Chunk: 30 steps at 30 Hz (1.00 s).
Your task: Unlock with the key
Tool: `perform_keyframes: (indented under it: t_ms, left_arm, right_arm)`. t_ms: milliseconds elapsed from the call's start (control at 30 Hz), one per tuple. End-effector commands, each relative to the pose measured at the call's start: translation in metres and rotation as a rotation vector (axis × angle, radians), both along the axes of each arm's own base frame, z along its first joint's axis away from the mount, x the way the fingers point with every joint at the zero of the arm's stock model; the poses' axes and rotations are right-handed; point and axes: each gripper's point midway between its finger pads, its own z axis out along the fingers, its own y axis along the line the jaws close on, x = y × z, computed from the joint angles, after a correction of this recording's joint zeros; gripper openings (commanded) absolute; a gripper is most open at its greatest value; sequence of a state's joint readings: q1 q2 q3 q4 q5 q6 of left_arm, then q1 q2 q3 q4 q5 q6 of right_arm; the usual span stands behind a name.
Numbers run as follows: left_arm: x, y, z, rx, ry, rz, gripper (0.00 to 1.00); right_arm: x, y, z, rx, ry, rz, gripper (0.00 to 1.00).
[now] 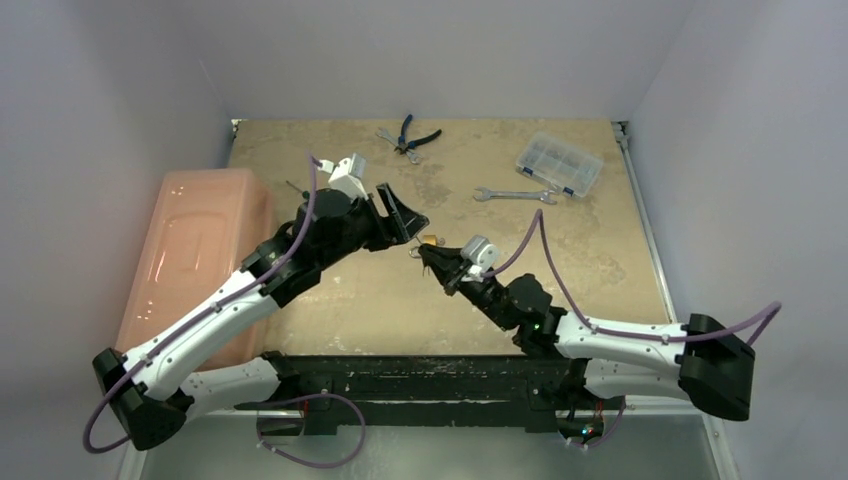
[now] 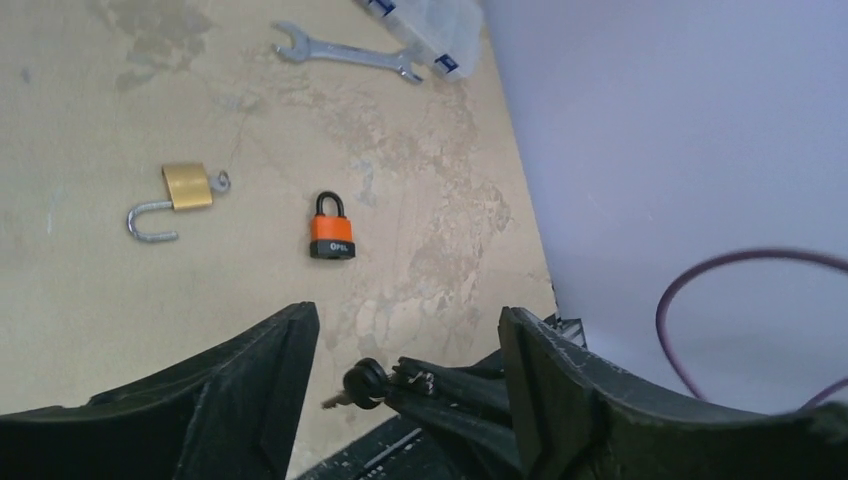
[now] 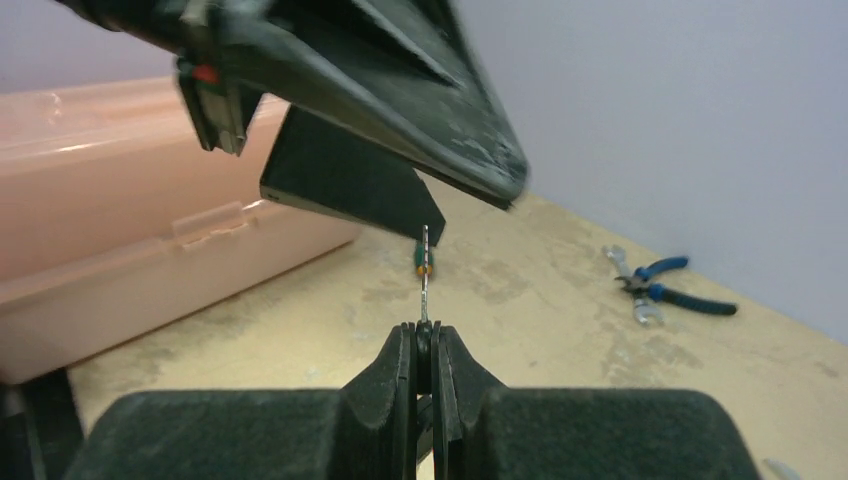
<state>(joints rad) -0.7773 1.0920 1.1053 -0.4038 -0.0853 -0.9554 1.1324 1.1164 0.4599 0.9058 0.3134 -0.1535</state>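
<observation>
Two padlocks lie apart on the tan bench (image 2: 90, 290): an orange-and-black padlock (image 2: 331, 237) with its shackle shut, and a brass padlock (image 2: 187, 187) with its shackle open. We see the right pincer (image 3: 424, 335) clamped on a small black-headed key (image 2: 358, 384), blade pointing forward. The left pincer (image 2: 408, 315) gapes wide and empty just above that key.

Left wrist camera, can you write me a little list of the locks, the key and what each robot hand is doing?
orange and black padlock: lying flat on the table, shackle shut
brass padlock: lying flat, silver shackle swung open
right gripper: shut on the key
small black-headed key: pinched in the right gripper, above the table
left gripper: open, holding nothing
silver wrench: lying beyond the padlocks
</observation>
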Motion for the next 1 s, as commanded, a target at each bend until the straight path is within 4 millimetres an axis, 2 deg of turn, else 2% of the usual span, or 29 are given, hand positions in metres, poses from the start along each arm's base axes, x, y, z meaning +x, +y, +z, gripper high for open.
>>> perform_keyframes:
  t_ms: [0, 133, 433, 633, 967]
  left_arm:
    - [-0.006, 0.003, 0.044, -0.029, -0.318, -0.103, 0.73]
    - [-0.021, -0.008, 0.057, -0.095, -0.370, -0.198, 0.75]
    - [-0.032, -0.041, 0.046, -0.179, -0.322, -0.352, 0.66]
    - [-0.031, -0.049, 0.031, -0.175, -0.276, -0.377, 0.56]
    - [-0.030, -0.051, 0.019, -0.167, -0.249, -0.382, 0.49]
  right_arm:
    - [-0.013, 0.004, 0.018, 0.084, 0.113, 0.138, 0.00]
    - [-0.015, -0.004, 0.030, 0.137, 0.167, 0.219, 0.00]
    - [-0.018, -0.014, 0.047, 0.194, 0.164, 0.250, 0.00]
    - [-0.016, -0.019, 0.047, 0.207, 0.165, 0.231, 0.00]
    - [-0.010, -0.028, 0.054, 0.242, 0.165, 0.197, 0.00]
